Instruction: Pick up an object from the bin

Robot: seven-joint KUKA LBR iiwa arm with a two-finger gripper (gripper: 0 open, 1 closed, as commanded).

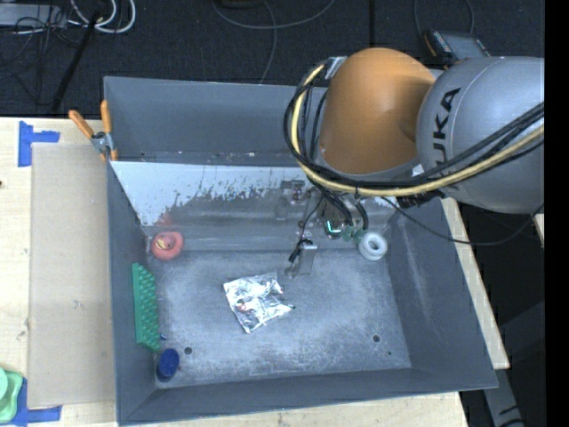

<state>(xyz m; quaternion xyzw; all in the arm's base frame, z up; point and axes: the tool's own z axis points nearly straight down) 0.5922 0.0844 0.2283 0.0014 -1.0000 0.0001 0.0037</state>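
The hand (302,258) hangs low at the centre of the grey bin (356,327), just above and right of a crumpled silver foil wrapper (258,302). Its opening cannot be told, nor any contact with the wrapper. A white ring (372,245) lies near on its right, and a pink ring (166,245) well apart at left.

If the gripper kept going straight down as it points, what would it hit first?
Probably bare bin floor, just off the upper-right corner of the foil wrapper; depth is unclear, so the gripper might clip the wrapper.
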